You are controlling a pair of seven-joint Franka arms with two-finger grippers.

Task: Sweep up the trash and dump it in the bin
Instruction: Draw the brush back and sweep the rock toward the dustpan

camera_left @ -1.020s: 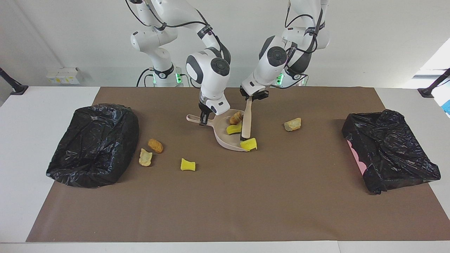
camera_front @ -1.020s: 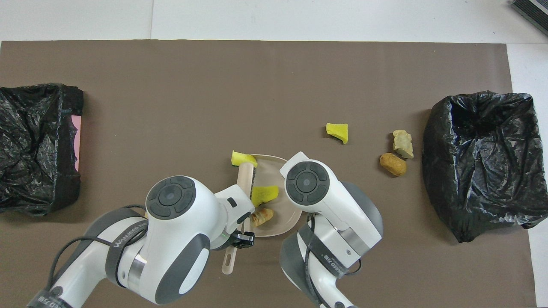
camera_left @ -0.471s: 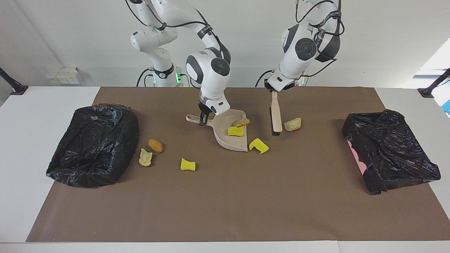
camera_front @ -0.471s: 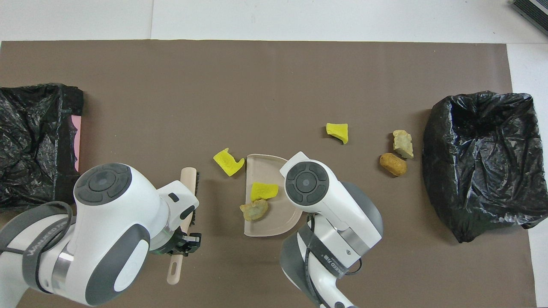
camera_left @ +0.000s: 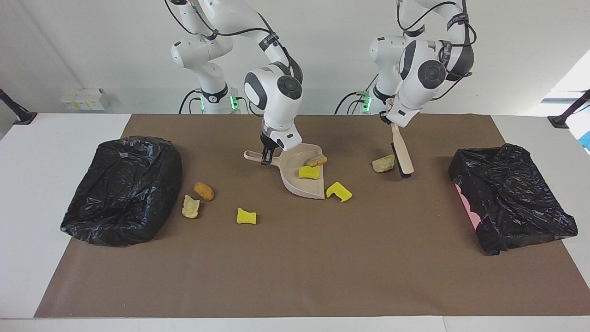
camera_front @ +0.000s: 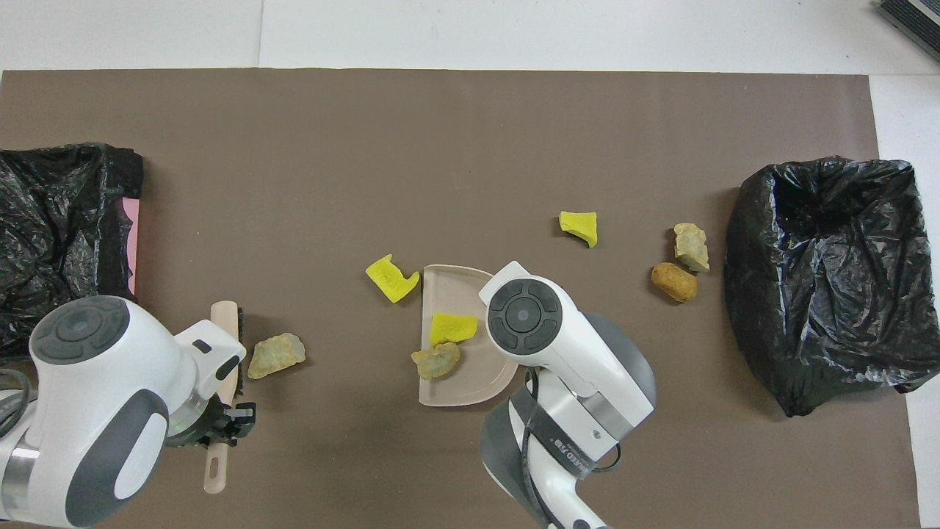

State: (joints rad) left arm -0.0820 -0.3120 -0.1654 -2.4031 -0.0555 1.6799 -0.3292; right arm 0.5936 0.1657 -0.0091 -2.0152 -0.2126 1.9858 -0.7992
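My right gripper (camera_left: 266, 157) is shut on the handle of the beige dustpan (camera_left: 295, 184), which lies flat mid-table. A yellow sponge chunk (camera_left: 309, 172) and a brown lump (camera_left: 316, 160) lie in the pan (camera_front: 470, 382). Another yellow chunk (camera_left: 339, 191) lies just outside its open edge. My left gripper (camera_left: 390, 119) is shut on the brush (camera_left: 402, 154), whose bristles are down beside a tan lump (camera_left: 384, 163), on the side toward the left arm's end. More trash lies toward the right arm's end: a yellow chunk (camera_left: 246, 216), an orange-brown lump (camera_left: 203, 191) and a tan scrap (camera_left: 191, 206).
A black-bagged bin (camera_left: 122, 189) stands at the right arm's end of the brown mat, close to the loose scraps there. A second black-bagged bin (camera_left: 511, 203) stands at the left arm's end. In the overhead view the right arm hides its own gripper.
My left arm has swung the brush out of the dustpan and past the tan lump toward its own end of the table. The yellow chunk slid off the pan's lip. The right arm has not moved.
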